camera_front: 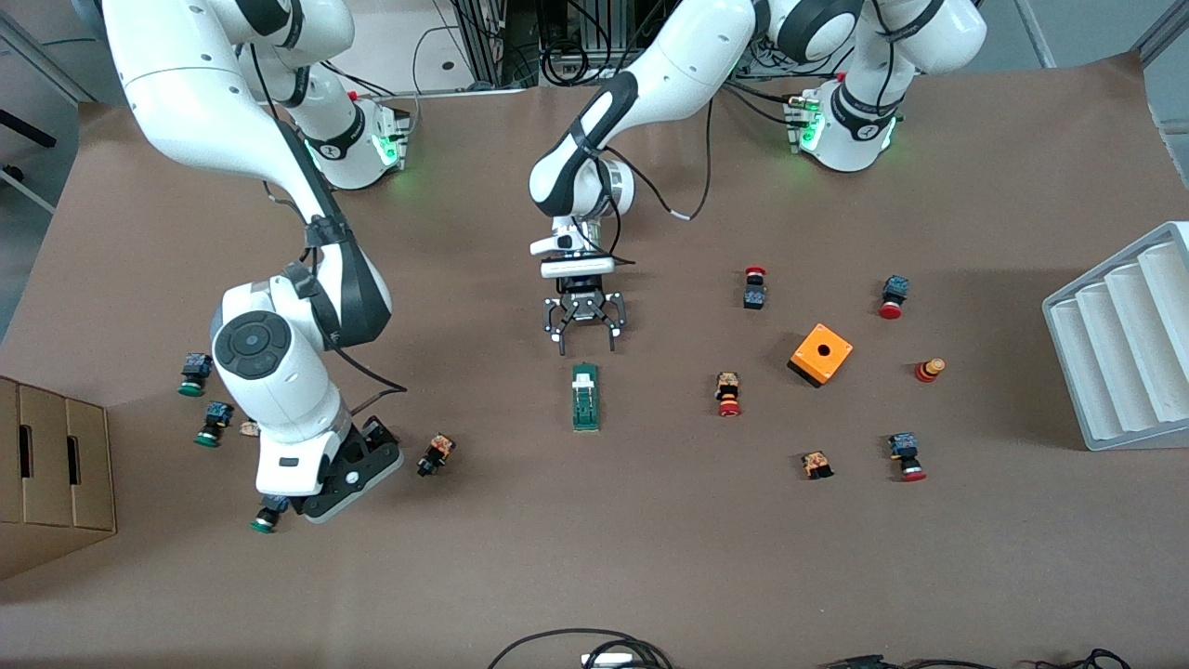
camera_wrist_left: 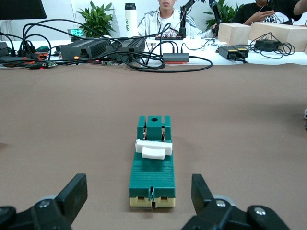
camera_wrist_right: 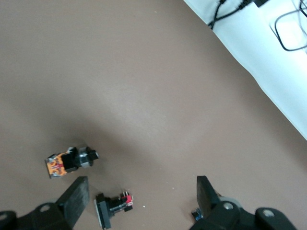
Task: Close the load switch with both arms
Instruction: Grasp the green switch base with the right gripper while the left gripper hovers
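Observation:
The load switch (camera_front: 585,397), a narrow green block with a white sliding piece (camera_front: 583,380), lies flat in the middle of the table. My left gripper (camera_front: 585,344) is open and empty, low over the table just short of the switch's end that points toward the robots' bases. In the left wrist view the switch (camera_wrist_left: 153,167) lies lengthwise between and ahead of the open fingers (camera_wrist_left: 72,196), untouched. My right gripper (camera_front: 351,478) is open and empty over small buttons toward the right arm's end; its wrist view shows a small button (camera_wrist_right: 112,208) on the table between the fingers (camera_wrist_right: 74,201).
An orange box with a hole (camera_front: 820,354) and several red-capped buttons (camera_front: 729,394) lie toward the left arm's end, next to a grey ribbed tray (camera_front: 1124,344). Green-capped buttons (camera_front: 193,373) and a cardboard box (camera_front: 51,474) are at the right arm's end.

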Tool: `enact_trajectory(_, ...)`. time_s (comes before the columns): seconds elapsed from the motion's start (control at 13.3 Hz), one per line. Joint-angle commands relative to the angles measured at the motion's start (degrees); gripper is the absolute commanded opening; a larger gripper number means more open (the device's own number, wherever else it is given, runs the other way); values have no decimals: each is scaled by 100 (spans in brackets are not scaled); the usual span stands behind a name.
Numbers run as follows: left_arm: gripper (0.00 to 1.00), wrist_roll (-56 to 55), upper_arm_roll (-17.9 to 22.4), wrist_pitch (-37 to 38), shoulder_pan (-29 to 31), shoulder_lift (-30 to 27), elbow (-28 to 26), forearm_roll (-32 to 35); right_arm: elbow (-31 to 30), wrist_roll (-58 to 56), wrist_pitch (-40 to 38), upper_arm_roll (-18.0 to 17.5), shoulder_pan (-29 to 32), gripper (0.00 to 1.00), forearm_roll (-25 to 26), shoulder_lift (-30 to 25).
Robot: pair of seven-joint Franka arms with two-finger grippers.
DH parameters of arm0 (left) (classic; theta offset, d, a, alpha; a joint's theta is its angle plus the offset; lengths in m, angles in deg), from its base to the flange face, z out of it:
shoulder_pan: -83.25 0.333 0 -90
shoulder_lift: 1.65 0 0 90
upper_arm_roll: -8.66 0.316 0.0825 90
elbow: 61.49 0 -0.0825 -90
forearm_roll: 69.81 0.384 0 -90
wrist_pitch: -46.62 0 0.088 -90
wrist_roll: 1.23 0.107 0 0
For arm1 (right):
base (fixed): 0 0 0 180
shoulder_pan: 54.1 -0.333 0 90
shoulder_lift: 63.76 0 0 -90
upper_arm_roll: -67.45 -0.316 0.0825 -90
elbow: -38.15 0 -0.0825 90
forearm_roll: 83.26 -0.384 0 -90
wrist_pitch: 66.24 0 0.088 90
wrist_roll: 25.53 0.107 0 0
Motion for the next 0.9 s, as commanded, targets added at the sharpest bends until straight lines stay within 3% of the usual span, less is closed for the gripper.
enact_trajectory(0.0,95,-324,46,281,-80,355,348,150,-75,-548,108,39,-290,100,164,-3)
enact_trajectory(0.23,93,-657,55,546,-168,663,551,324,-84,-1429,100,39,-466,100,155,33)
enact_trajectory(0.38,93,-991,37,896,-168,926,753,580,-137,-1483,100,39,-580,100,155,50)
enact_trajectory(0.83,91,-1036,46,942,-203,1103,947,607,-146,-1475,170,39,-1116,100,155,138)
